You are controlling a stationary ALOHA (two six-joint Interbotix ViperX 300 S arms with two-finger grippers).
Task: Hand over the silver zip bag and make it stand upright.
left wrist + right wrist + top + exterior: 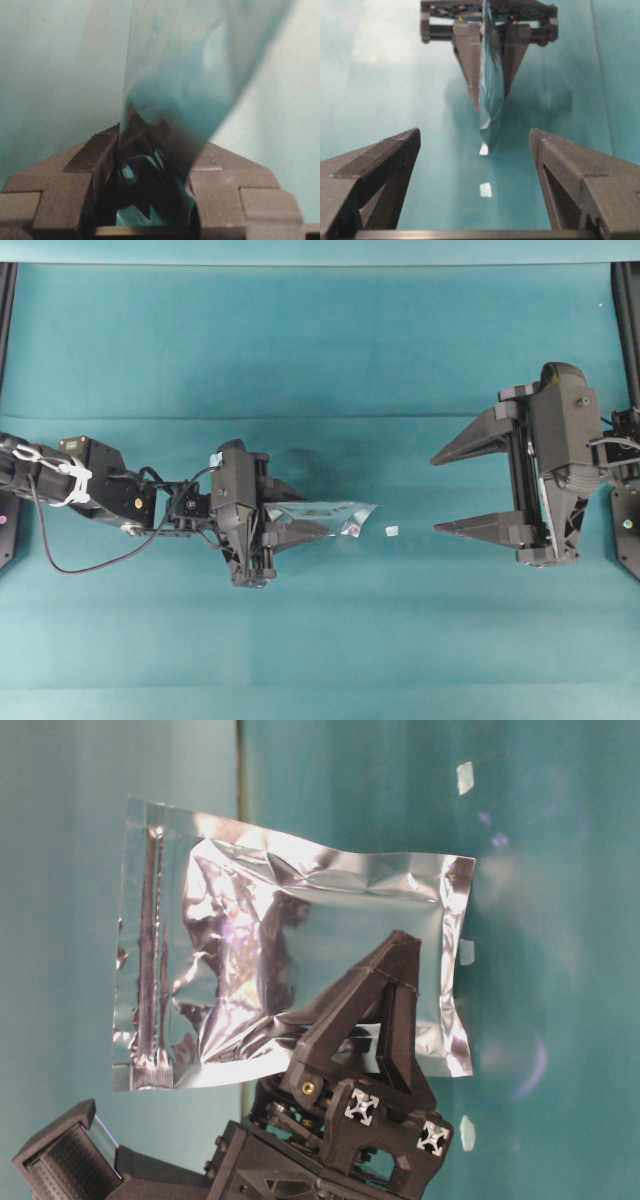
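The silver zip bag [335, 517] is a crinkled foil pouch, and my left gripper [298, 512] is shut on its left end. In the table-level view the bag [290, 940] shows its broad face, with the zip strip at the far end from the left gripper [398, 955]. The left wrist view has the foil [190, 65] rising from between the fingers [95, 155]. My right gripper [437, 494] stands open to the right of the bag, apart from it. From the right wrist the bag [491, 85] is edge-on between the wide fingers [395, 150].
A small white scrap [392, 530] lies on the teal table [320, 350] between the bag's free end and the right gripper. It also shows in the right wrist view as a white scrap [485, 190]. Black frame rails run along both side edges.
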